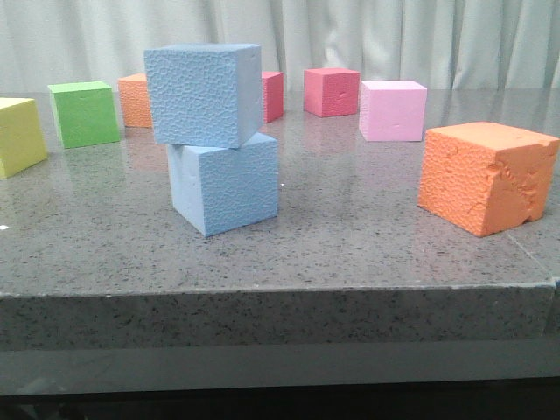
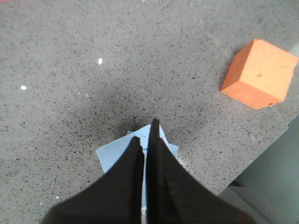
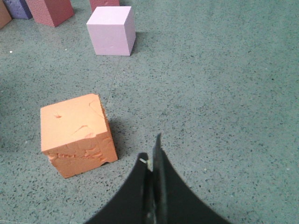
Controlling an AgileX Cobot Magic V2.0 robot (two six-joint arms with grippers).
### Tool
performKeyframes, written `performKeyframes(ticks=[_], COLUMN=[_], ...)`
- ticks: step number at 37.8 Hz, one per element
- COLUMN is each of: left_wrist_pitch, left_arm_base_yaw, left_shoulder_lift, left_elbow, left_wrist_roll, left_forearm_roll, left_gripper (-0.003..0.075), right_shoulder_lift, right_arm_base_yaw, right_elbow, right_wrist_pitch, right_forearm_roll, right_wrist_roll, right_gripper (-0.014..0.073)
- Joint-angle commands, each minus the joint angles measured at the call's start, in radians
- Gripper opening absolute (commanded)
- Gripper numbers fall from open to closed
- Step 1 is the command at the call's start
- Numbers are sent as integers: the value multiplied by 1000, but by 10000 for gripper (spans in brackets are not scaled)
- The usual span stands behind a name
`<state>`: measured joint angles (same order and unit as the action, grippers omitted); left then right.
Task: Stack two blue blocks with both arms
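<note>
No writing or label can be read on anything. The grey speckled stone table (image 1: 350, 236) bears all the foam cubes. Near its right front edge sits a chipped orange foam cube (image 1: 486, 176). The two light sky-blue foam cubes with pebbled faces stand left of centre: the upper blue cube (image 1: 201, 94) rests on the lower blue cube (image 1: 224, 185), twisted and overhanging to the left. Behind stand a pink foam cube (image 1: 393, 109), a green foam cube (image 1: 84, 113) and a yellow foam cube (image 1: 19, 136).

Only the wrist views show the arms. The left gripper (image 2: 147, 135) hovers above blue foam, its black tips nearly together, gripping nothing. The right gripper (image 3: 150, 156), tips pressed together, is beside the orange cube, holding nothing.
</note>
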<state>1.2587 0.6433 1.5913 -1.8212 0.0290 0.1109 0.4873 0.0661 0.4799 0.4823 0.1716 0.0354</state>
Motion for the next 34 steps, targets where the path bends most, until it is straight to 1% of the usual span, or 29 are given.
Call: performKeyframes(ticks=[1,7,11,14,19,22,28,31,34], left_wrist_pitch=[14,14,2,-42,-205,-352,-532,-569,-572], left_arm_base_yaw=[8,8,8,8,8,8,8,8,8], left_shoulder_lift=[-86,-177,-268,-352,-527,-660,-869,-956,-1022], left_elbow=[-31,27,122,225,421,550,739,801,844], left_wrist_roll=[3,3,3,3,3,3,3,3,3], left_forearm_roll=[11,26,26,26,28,28,28,28,28], left_gripper=[-20,-20,-20,-20,-20,-20,-20,-20,-20], right_shoulder_lift=[1,1,1,1,1,1,1,1,1], right_arm_base_yaw=[-6,-6,-6,-6,-6,-6,-6,-6,-6], right_elbow=[25,25,25,25,25,25,25,25,25], right_wrist_pitch=[-72,-72,-72,-72,-72,-72,-72,-72,-72], right_forearm_roll=[-7,-7,-7,-7,-7,-7,-7,-7,-7], right_wrist_roll=[11,11,11,11,11,11,11,11,11], right_gripper=[-67,-67,-67,-67,-67,-67,-67,-67,-67])
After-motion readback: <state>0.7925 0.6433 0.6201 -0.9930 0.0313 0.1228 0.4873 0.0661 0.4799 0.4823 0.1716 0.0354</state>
